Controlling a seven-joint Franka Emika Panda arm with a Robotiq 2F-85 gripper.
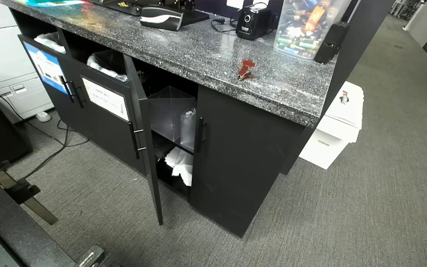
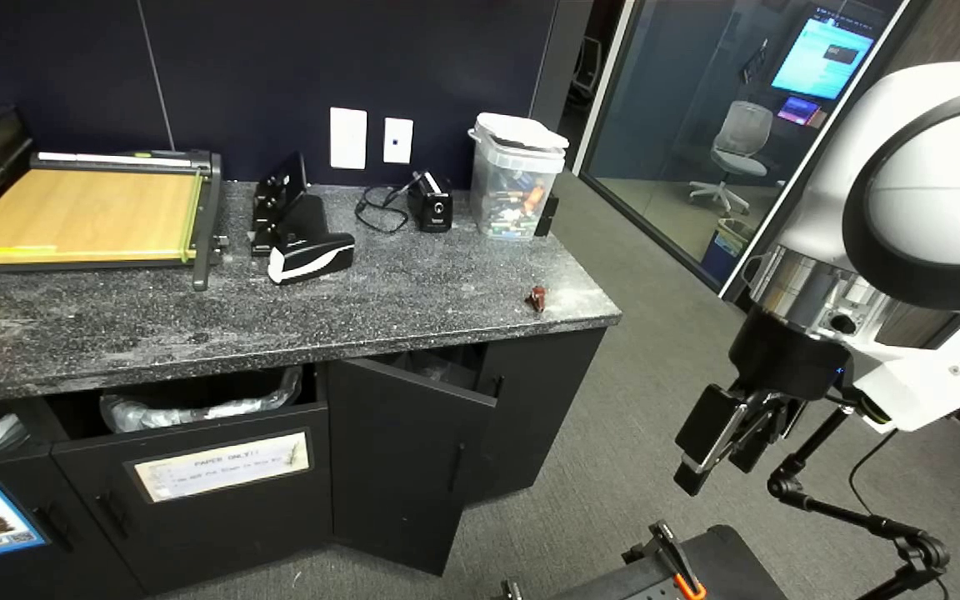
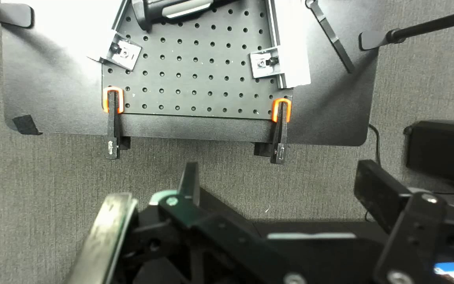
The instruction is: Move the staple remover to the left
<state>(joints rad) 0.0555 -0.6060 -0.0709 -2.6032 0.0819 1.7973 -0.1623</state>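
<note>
In both exterior views the small red staple remover (image 1: 247,66) lies on the speckled grey bench (image 1: 198,48), near the front edge and apart from the other things on it. In an exterior view, counting from the staple remover, a black pencil sharpener (image 1: 252,24) stands at twelve o'clock, a clear tub (image 1: 291,5) of batteries (image 1: 298,40) at two o'clock and a stapler (image 1: 159,23) at ten o'clock. At eight o'clock, below the bench, a cabinet door (image 1: 151,155) stands open; at four o'clock a white box (image 1: 334,126) sits on the carpet (image 1: 391,178).

In an exterior view the white robot arm (image 2: 938,196) hangs with its fingers (image 2: 707,421) at four o'clock from the staple remover, well apart from it and from the bench. A paper cutter (image 2: 88,217) with a tan board lies in the same view at nine o'clock from the staple remover, beyond the stapler.

In the wrist view the fingers stand wide apart, one toward nine o'clock and one toward three, with carpet showing between them. At eleven o'clock from them lies a holed plate (image 3: 169,98), with orange-tipped clamps (image 3: 113,122) at its eight and four o'clock corners.
</note>
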